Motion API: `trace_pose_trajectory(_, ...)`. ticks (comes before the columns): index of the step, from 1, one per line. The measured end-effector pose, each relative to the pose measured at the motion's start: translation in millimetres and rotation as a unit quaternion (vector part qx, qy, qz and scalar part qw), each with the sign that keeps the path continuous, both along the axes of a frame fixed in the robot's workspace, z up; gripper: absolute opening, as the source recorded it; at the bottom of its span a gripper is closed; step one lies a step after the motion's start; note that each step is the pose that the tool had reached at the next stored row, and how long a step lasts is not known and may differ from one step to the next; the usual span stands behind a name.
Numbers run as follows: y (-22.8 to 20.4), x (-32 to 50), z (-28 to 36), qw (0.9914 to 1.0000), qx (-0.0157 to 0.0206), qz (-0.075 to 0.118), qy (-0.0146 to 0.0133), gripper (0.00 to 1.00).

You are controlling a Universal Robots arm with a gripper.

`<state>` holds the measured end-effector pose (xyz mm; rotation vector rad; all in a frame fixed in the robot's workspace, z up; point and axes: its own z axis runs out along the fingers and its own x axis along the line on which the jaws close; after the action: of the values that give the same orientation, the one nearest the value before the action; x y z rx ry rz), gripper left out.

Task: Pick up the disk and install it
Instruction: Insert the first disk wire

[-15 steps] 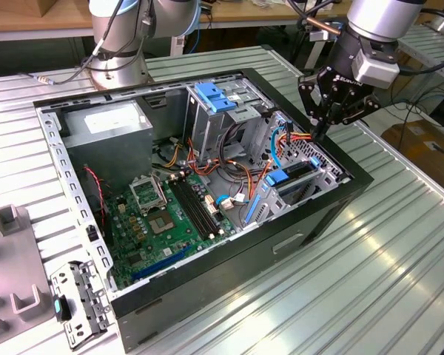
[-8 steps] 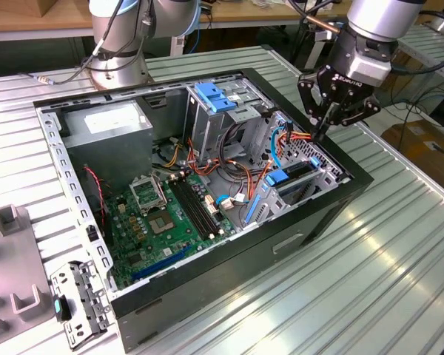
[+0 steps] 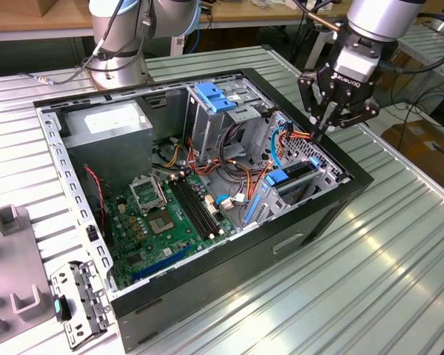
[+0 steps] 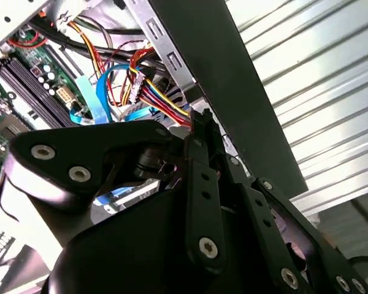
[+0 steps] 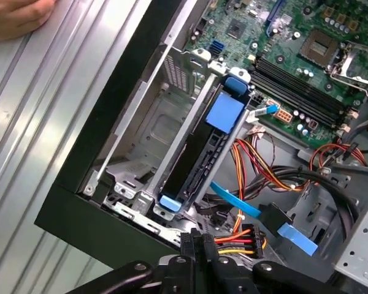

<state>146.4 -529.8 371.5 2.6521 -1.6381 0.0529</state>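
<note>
The disk [image 3: 292, 177] is a dark flat drive in a bright blue carrier. It stands on edge inside the metal drive cage at the case corner on the exterior view's right. In the first wrist view the disk [image 5: 199, 156] sits between the cage's rails, with its blue tab toward the motherboard. My gripper [image 3: 320, 134] hangs above that corner, beyond the disk, with its fingers nearly shut and coloured wires between them. In both wrist views the gripper [image 4: 199, 121] [image 5: 199, 240] has its tips closed on a bundle of coloured wires [image 5: 242, 237].
The open black computer case [image 3: 333, 211] lies on a ribbed metal table. Inside are a green motherboard [image 3: 166, 214], a light-blue latch plate [image 3: 214, 96] and loose cables. A hand [image 5: 12, 18] rests on the table outside the case. A grey fixture [image 3: 7, 222] and a metal bracket [image 3: 78, 296] lie at the exterior view's left.
</note>
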Motion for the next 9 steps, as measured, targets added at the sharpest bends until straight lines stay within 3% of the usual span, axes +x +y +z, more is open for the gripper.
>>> trace_pose_trajectory(2,0.0,0.0,-0.1,0.99978,0.0,-0.021,0.0,0.17)
trace_pose_trajectory(5,0.0,0.0,-0.1,0.9987,0.0,-0.051,0.0,0.17)
trace_pose_trajectory(9,0.0,0.0,-0.2,0.99648,0.0,-0.084,0.0,0.17)
